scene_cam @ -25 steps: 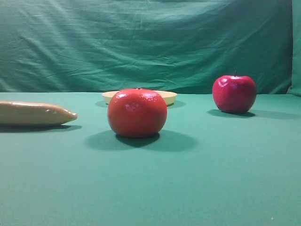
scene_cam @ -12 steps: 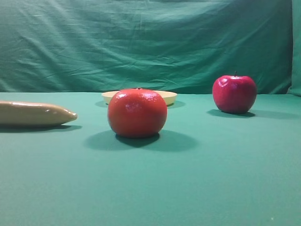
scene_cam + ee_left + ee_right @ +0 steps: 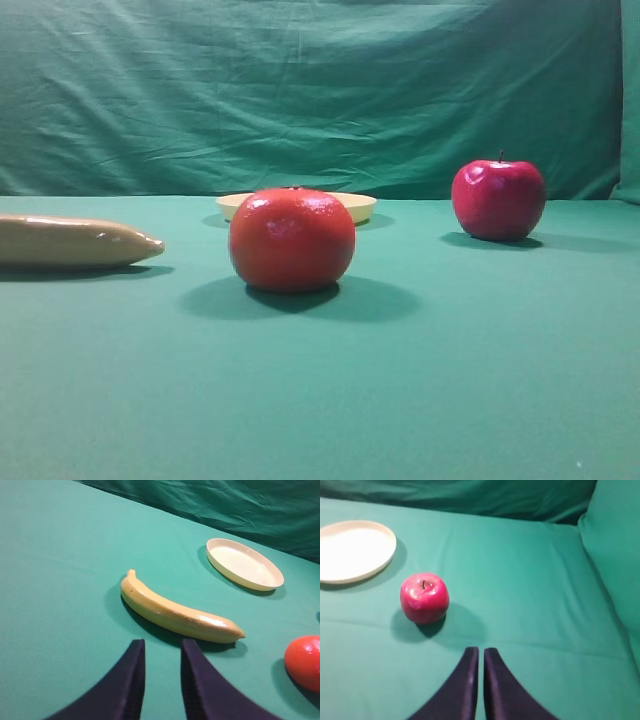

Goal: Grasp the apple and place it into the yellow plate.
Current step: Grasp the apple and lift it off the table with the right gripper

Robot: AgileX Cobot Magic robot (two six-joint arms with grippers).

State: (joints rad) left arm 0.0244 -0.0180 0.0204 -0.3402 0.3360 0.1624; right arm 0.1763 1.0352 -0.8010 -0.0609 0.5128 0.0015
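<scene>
The deep red apple (image 3: 498,200) stands on the green cloth at the right, and the right wrist view shows it (image 3: 424,598) with its stem up. The pale yellow plate (image 3: 361,206) lies at the back, partly hidden behind an orange-red fruit. It is empty in both wrist views (image 3: 244,563) (image 3: 353,550). My right gripper (image 3: 481,651) is shut and empty, near of the apple and a little to its right. My left gripper (image 3: 162,645) is open by a narrow gap and empty. Neither gripper shows in the exterior high view.
A large orange-red round fruit (image 3: 291,240) stands in front of the plate, and it shows at the left wrist view's edge (image 3: 303,662). A yellow banana (image 3: 177,613) lies just beyond my left gripper, at the left in the exterior high view (image 3: 75,241). A green cloth backdrop (image 3: 300,90) hangs behind.
</scene>
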